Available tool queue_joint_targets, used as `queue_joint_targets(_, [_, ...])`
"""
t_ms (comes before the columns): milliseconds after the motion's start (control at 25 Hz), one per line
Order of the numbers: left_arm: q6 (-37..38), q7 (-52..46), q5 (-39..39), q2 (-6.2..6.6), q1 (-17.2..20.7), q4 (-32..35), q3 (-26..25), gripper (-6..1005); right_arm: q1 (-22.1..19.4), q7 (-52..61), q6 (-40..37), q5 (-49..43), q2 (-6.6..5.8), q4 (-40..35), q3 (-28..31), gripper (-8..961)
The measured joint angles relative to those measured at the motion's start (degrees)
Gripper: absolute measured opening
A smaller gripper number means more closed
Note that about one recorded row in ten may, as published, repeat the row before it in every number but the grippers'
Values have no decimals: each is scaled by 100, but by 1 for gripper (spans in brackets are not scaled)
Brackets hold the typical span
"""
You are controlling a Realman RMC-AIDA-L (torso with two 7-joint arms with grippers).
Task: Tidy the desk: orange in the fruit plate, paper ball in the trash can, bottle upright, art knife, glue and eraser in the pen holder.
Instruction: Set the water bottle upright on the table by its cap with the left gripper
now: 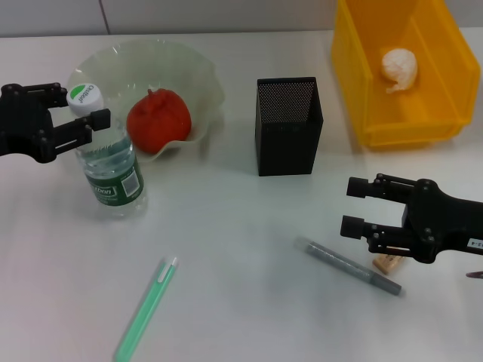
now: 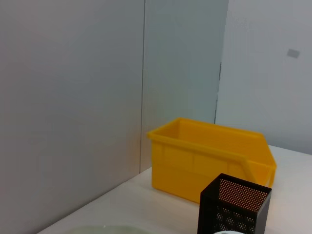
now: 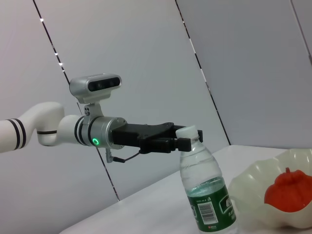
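Nearest our head camera, a green pen-like stick lies slanted on the white desk, and to its right lies a grey pen-shaped tool. Our right gripper hovers well above the desk near that tool, its fingers spread apart and holding nothing. The tiny tan eraser sits on the desk just beside the tool, partly hidden by this gripper.

On our left, the bottle stands upright in front of the fruit plate. Our left gripper sits at the bottle's white cap, a finger on each side; we cannot tell whether they pinch it. The right wrist view shows the same: fingers level with the cap.

The orange rests inside the pale-green fruit plate. The black mesh pen holder stands upright mid-desk, well apart from the plate. Behind it to the right, the yellow trash can holds the paper ball.

Pale grey wall panels rise straight behind the desk's far edge.
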Motion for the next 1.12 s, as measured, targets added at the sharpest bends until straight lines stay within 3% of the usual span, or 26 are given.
queue_joint_targets(1120, [-247, 11, -1, 5, -37, -232, -37, 560, 0, 0, 0, 8, 0, 0, 0, 741])
